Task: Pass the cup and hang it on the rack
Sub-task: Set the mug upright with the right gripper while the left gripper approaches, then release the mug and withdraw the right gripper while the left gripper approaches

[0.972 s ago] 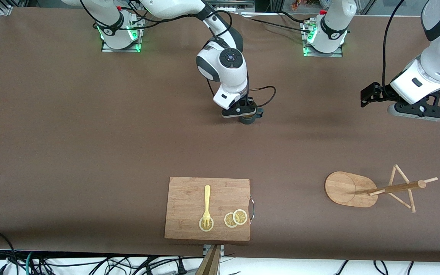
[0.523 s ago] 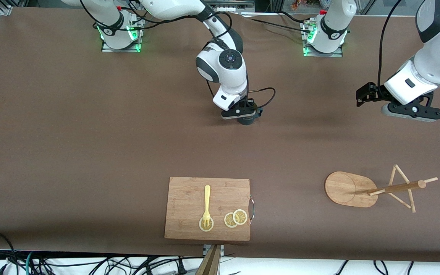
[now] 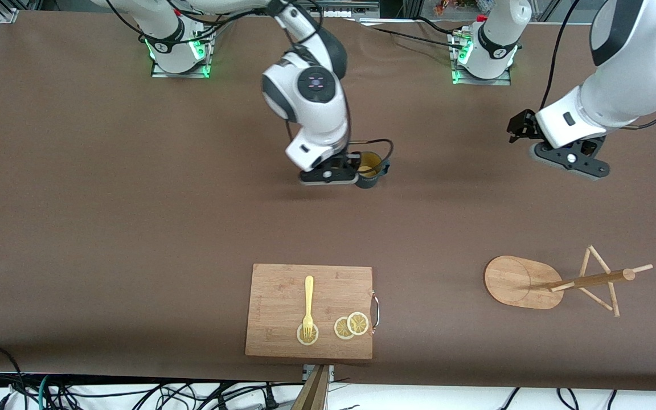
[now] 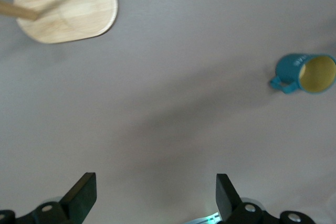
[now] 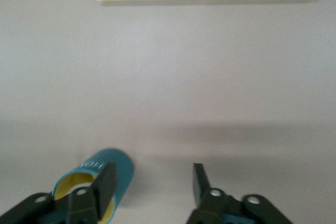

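cup (image 3: 369,168) upright on bare table | right hand (image 5: 152,184) open beside it | left hand (image 4: 156,195) open, empty

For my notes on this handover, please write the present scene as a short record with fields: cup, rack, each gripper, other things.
cup: small dark teal mug, yellowish inside, upright on the table, mid-table
rack: light wooden mug stand, oval base, nearer the front camera than the cup, toward the left arm's end
right gripper: right gripper open, one finger in front of the cup, nothing held
left gripper: left gripper open, empty, above bare table, cup in its view
other things: rectangular wooden cutting board with yellow fork and lemon slices
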You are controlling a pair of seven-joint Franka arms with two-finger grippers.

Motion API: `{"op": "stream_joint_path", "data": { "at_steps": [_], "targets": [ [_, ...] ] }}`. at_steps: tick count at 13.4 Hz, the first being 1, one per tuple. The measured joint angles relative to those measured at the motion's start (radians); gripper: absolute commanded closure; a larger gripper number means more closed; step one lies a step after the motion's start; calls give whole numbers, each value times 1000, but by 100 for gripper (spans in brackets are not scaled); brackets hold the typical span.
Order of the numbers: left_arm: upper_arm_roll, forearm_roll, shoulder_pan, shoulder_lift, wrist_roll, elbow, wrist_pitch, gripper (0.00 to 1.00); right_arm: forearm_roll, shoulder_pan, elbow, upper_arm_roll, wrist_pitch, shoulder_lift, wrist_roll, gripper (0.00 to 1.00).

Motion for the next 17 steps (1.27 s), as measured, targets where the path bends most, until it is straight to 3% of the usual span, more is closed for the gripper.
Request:
{"op": "stream_joint_path", "data": {
  "at_steps": [2,4,7,10,14,17],
  "targets": [
    [-10,-71,0,9,74,-15,0,0,19,-68,0,-4,-69,-69,-83,0],
    [-9,-179,13,17,232,-66,44,0,20,-101,-1,-49,-154,-122,-117,0],
    [-5,-347,39,29,549,-233,225,0,37,-115,-2,-183,-289,-197,-235,0],
    [-49,-474,37,35,806,-396,445,0,101,-119,-3,-330,-480,-290,-441,0],
    [-124,-879,31,100,1342,-533,661,0,100,-124,-51,-478,-634,-434,-640,0],
    [-135,-1243,31,194,1745,-591,698,0,16,-126,-140,-506,-650,-547,-702,0]
  ]
}}
